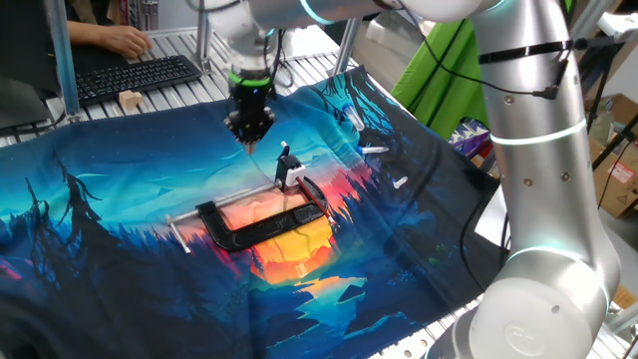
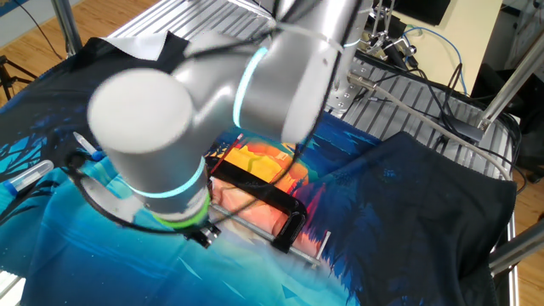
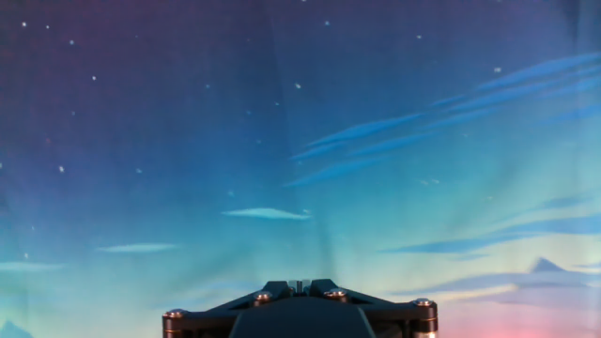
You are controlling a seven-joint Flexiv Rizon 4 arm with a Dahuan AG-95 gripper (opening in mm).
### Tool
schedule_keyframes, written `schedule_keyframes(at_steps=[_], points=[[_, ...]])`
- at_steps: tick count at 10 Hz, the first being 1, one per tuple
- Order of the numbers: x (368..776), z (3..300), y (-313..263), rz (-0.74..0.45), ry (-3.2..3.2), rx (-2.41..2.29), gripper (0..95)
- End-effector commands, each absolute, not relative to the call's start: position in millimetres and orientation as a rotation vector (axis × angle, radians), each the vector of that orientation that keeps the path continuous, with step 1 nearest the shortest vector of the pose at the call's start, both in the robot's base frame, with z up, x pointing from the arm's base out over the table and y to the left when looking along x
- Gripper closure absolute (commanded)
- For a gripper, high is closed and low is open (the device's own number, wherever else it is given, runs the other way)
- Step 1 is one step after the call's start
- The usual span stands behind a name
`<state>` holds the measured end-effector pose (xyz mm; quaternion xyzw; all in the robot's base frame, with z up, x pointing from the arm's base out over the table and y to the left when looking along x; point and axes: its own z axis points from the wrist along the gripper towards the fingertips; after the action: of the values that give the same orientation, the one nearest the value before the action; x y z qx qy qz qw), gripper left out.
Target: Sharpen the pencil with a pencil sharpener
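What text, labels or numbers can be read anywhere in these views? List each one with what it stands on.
No legible text in any view.
Keyboard: key legends too small to read.
Cardboard boxes at the right edge: red marks too blurred to read.
Printed cloth: a picture only, no words.

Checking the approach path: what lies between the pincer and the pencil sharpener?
Nothing but bare printed cloth, seen in one fixed view; the pincer hangs apart from the pencil sharpener.

One black clamp (image 1: pixel 261 221) on the printed cloth (image 1: pixel 120 229), one pencil sharpener (image 1: pixel 289 173) at its jaw, two white bits (image 1: pixel 387 166) beside it.
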<state>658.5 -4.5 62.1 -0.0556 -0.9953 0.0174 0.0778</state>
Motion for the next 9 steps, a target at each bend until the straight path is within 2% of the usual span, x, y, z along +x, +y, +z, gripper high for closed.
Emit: schedule_keyframes(at_steps=[1, 6, 9], points=[[650, 78, -15, 0.078, -2.986, -0.144, 76.0], [633, 109, -45, 0.083, -2.980, -0.078, 76.0], [630, 113, -60, 0.076, -2.983, -0.046, 76.0]])
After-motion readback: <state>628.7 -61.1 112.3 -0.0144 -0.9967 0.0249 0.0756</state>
